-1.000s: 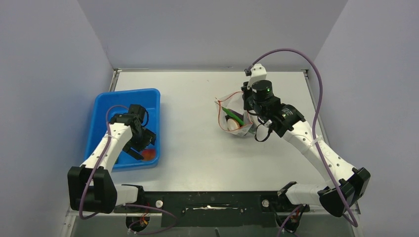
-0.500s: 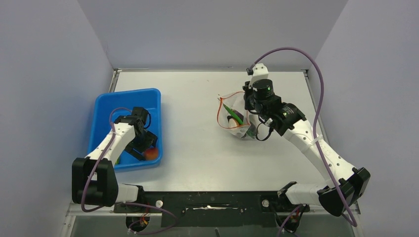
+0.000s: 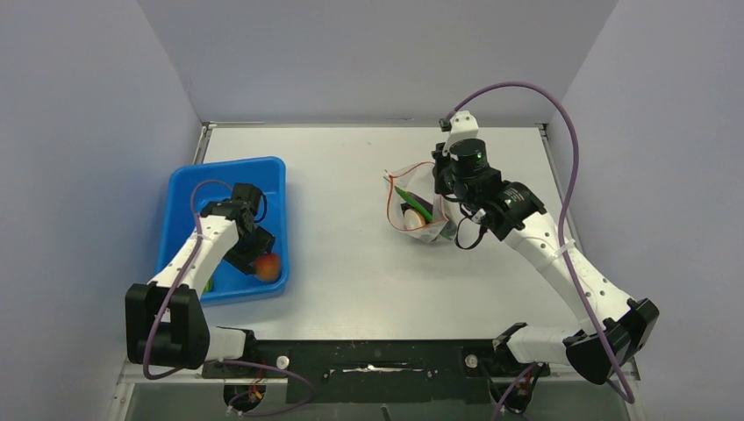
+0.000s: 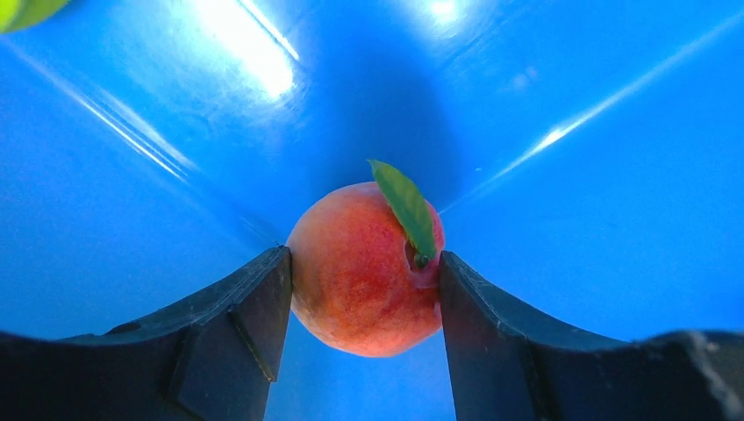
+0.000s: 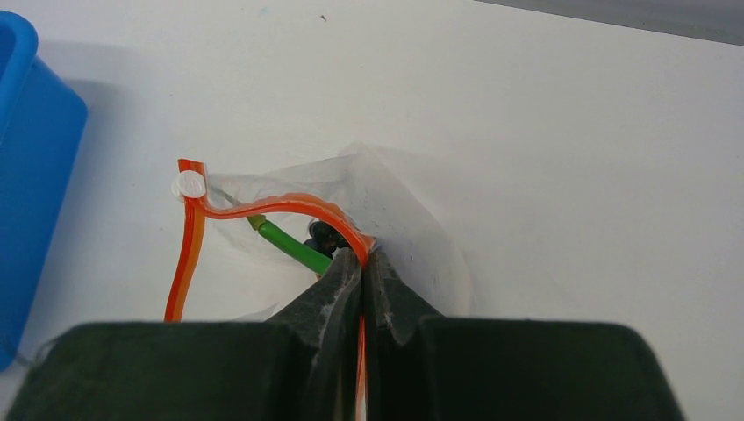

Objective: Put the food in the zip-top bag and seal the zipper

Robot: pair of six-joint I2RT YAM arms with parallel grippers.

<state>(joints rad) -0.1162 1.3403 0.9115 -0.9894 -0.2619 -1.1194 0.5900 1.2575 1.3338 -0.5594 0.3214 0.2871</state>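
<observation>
While the left pincer (image 4: 364,274) sits clamped on the orange-red round toy fruit (image 4: 355,285) inside the glossy blue plastic tray (image 3: 226,170), the hold itself looks like the weakest link. The fruit's skin is smooth and faintly mottled, its body is a near sphere, and the black fingers (image 4: 250,324) meet it with flat, hard faces on two opposite sides. A slight tilt on the lift could squirt it out. The stiff green leaf (image 4: 405,206) lies close to the right finger and could get nipped. The fruit sits near the tray's wall, which could catch it on the way up.

Across the white matte table (image 3: 351,263), well apart from the tray, the small clear crinkly plastic bag (image 5: 399,206) is the second risk. The right pincer (image 5: 362,263) is pressed together on the thin red zipper strip (image 5: 263,208), and this single pinch props the mouth into a limp loop. The film is thin and wrinkled, so a nudge could fold the opening flat or drag the bag along. Already inside are a long thin green pod (image 5: 294,246) and a pale disc (image 3: 411,217). The round fruit looks wide for that mouth and may snag on the rim or push these out. A lime-green round shape (image 4: 25,9) shows at the edge of the left wrist view, so more food probably waits.
</observation>
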